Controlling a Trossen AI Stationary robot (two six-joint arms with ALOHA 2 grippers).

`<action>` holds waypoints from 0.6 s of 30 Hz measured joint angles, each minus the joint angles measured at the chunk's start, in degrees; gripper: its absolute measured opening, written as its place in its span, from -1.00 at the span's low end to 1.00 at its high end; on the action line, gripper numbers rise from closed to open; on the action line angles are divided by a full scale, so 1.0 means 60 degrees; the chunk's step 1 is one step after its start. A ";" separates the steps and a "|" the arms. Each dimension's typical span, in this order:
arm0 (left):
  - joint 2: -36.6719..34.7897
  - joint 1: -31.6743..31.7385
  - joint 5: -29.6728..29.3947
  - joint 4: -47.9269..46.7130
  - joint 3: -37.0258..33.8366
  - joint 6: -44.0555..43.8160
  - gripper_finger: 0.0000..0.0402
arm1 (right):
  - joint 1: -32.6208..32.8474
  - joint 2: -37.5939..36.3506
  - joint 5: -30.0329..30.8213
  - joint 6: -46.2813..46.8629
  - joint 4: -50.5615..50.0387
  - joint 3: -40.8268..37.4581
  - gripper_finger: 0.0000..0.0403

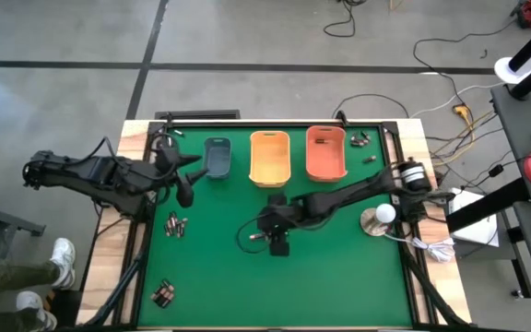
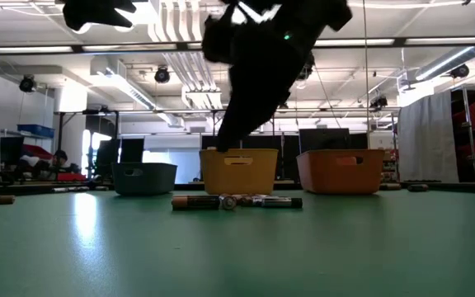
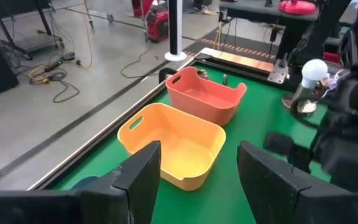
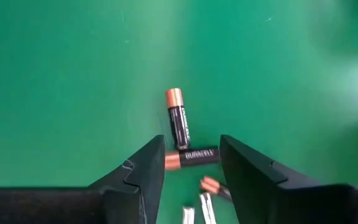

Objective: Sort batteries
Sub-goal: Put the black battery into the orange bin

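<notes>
A small cluster of batteries (image 4: 180,124) lies on the green mat near the table's middle; the low view shows it as dark and copper-ended cells (image 2: 236,201) lying flat. My right gripper (image 4: 191,143) hovers open just above this cluster (image 1: 277,242), fingers slanting down on either side of one cell (image 4: 191,157) without touching it. More batteries lie at the left (image 1: 175,224) and near left (image 1: 162,293). My left gripper (image 3: 197,177) stands open with nothing in it beside the grey-blue bin (image 1: 218,157), raised off the mat (image 1: 186,191).
A yellow bin (image 1: 270,157) and an orange bin (image 1: 326,152) stand in a row with the grey-blue one along the far edge. Loose cells (image 1: 359,140) lie right of the orange bin. A white-bulbed lamp (image 1: 383,216) stands at the right edge. A person's shoes (image 1: 58,260) show at the left.
</notes>
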 joint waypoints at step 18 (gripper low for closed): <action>-0.0489 -0.0651 0.1544 -0.0211 0.0000 -0.0991 -0.05 | -0.0047 0.1983 -0.0301 0.0125 -0.0005 0.1100 -0.37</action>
